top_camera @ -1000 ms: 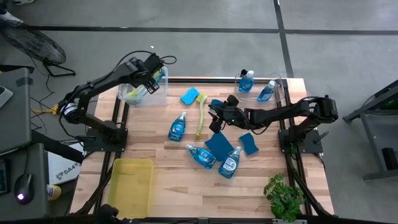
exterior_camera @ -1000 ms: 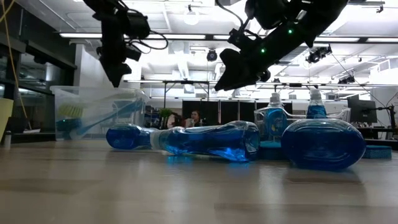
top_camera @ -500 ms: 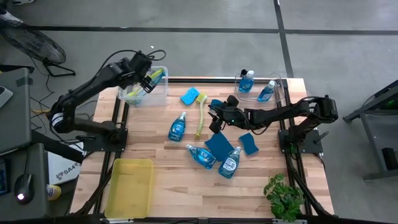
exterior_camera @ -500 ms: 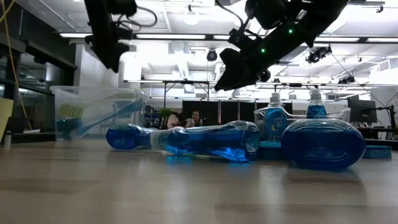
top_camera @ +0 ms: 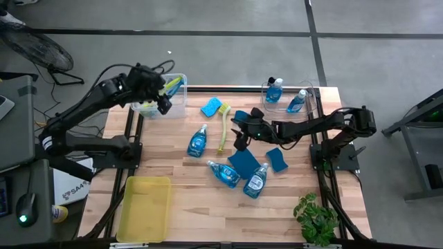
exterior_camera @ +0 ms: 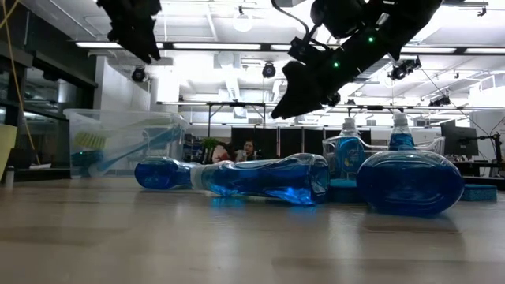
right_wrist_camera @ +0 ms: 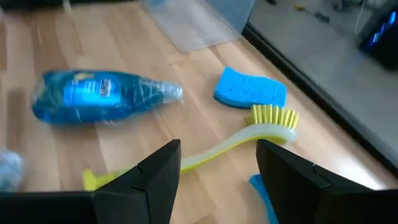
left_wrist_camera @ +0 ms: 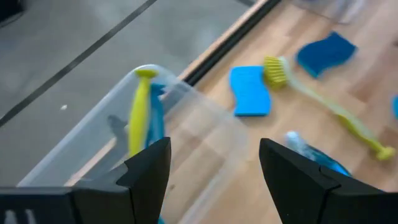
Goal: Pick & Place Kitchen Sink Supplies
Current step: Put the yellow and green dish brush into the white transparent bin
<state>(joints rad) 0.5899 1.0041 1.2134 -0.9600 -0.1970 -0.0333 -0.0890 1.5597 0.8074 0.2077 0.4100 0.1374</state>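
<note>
My left gripper (top_camera: pixel 158 95) (left_wrist_camera: pixel 214 168) hangs open and holds nothing above the clear bin (top_camera: pixel 176 104) at the far left. A yellow-green dish brush (left_wrist_camera: pixel 140 106) leans in that bin, its handle end at the rim. My right gripper (top_camera: pixel 239 136) (right_wrist_camera: pixel 217 168) hovers open mid-table, just above a second dish brush (right_wrist_camera: pixel 217 149) lying flat on the wood. Past the brush head (right_wrist_camera: pixel 273 118) lies a blue sponge (right_wrist_camera: pixel 250 90). Three soap bottles (top_camera: pixel 197 140) (top_camera: pixel 225 173) (top_camera: pixel 256 181) lie on their sides.
A second clear bin (top_camera: pixel 311 104) at the far right holds two soap bottles (top_camera: pixel 275 90). Blue sponges (top_camera: pixel 242 162) (top_camera: pixel 277 159) lie right of centre. A yellow tray (top_camera: pixel 145 207) sits at the near left, a potted plant (top_camera: pixel 315 216) at the near right.
My left gripper has risen out of the left bin and shifted a little toward the table's near edge, tipping from pointing steeply down to a slant. Its fingers stay open. The brush stays in the bin.
</note>
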